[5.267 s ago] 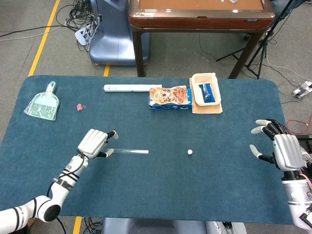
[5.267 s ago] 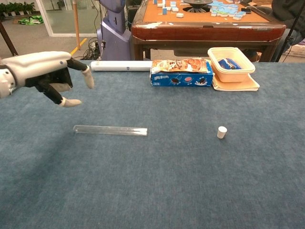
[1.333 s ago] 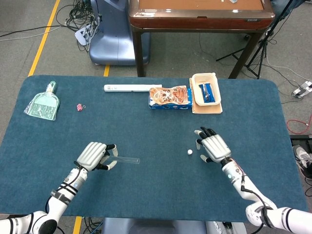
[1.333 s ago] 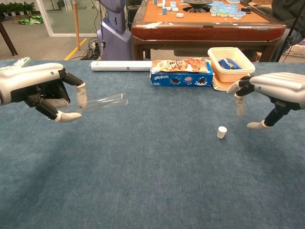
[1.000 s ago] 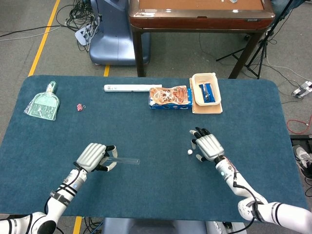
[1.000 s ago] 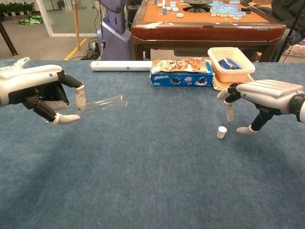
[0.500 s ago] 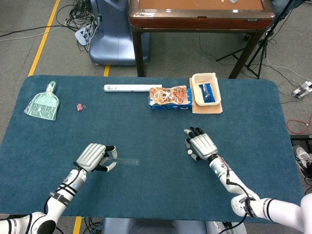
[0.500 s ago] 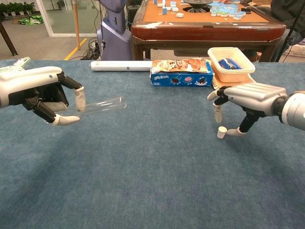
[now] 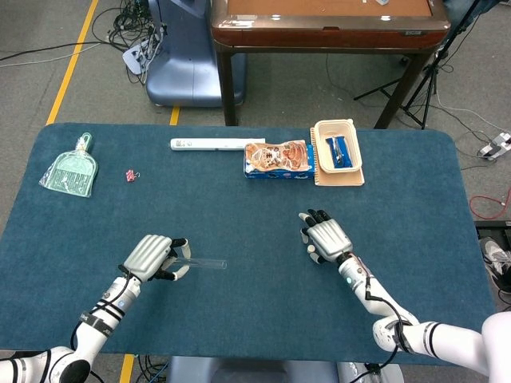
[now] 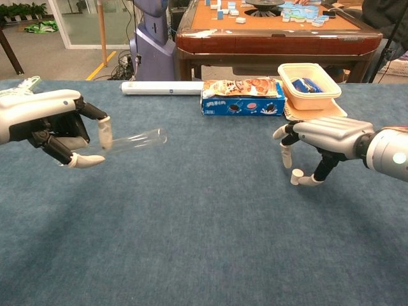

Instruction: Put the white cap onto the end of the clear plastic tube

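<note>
On the tabletop [image 9: 239, 199]: one tube [image 10: 131, 141], one cap [image 10: 296, 176], one brush [image 9: 72, 171], one clip [image 9: 130, 175]. Also one white bar [image 9: 216, 144], one biscuit box [image 9: 279, 159], one tub [image 9: 338, 146]. Two hands [image 9: 150, 256] [image 9: 326, 237].

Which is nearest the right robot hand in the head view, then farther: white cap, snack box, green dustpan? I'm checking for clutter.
1. white cap, at the right robot hand's fingertips.
2. snack box, behind it, mid-table.
3. green dustpan, far left edge.

The left hand [image 10: 54, 124] is raised above the table, fingers curled, pinching a clear plastic tube [image 10: 131, 141]. The right hand [image 10: 322, 140] arches low, fingertips [image 10: 286, 159] spread downward around a small white cap [image 10: 296, 176].
</note>
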`<state>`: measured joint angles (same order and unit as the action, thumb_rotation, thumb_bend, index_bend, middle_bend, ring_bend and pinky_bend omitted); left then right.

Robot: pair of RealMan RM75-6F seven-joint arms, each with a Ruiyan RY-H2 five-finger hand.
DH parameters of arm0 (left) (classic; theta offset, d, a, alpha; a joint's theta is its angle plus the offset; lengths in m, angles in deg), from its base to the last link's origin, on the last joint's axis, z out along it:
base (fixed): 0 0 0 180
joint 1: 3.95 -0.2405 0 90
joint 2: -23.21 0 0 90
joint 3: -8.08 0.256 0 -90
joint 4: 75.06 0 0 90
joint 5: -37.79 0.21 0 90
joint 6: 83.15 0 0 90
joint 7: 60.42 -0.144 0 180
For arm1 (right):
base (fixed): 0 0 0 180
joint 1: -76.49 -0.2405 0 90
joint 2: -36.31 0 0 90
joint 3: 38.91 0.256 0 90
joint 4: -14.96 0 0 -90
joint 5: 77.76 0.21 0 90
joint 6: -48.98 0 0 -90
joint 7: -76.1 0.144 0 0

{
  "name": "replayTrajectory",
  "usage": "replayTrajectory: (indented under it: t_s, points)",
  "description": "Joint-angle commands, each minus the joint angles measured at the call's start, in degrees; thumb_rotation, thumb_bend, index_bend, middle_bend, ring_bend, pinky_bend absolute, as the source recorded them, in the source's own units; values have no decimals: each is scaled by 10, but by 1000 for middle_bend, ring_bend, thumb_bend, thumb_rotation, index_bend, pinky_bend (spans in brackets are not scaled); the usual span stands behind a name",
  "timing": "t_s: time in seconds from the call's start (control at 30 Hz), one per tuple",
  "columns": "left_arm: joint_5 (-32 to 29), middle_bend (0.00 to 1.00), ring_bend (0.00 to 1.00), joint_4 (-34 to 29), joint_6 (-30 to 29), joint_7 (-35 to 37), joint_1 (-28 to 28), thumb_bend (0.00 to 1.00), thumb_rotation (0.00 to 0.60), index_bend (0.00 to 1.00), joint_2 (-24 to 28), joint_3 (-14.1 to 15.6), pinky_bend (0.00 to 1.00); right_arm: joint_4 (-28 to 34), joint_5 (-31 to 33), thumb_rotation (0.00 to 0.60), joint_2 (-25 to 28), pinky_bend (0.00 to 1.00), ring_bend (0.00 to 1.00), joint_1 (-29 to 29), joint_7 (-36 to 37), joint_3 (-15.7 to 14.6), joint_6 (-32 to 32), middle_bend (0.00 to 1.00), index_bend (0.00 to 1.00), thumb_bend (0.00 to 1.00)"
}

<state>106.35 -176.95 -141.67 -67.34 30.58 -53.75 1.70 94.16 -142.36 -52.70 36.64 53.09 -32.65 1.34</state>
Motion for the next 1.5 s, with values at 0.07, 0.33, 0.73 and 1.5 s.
replayTrajectory:
  t_s: [0.07,0.33,0.73,1.5]
  points:
    - [-1,1000,983,0,1,0,-1,307,600,587,1,0,991,-1,4,600,-1,104,0,-2,-5,-2,0,110,473,301]
    - [-1,1000,983,0,1,2,-2,306,600,587,2,0,991,3,16,600,0,104,0,-6,-11,-5,0,124,504,339]
    - [-12,1000,982,4,11,10,3,306,600,587,8,-10,992,39,4,600,18,104,0,2,35,8,-24,193,625,354]
    - [-96,1000,982,14,72,85,69,304,600,596,-34,-85,992,259,-166,600,170,104,0,29,292,96,-147,222,655,372]
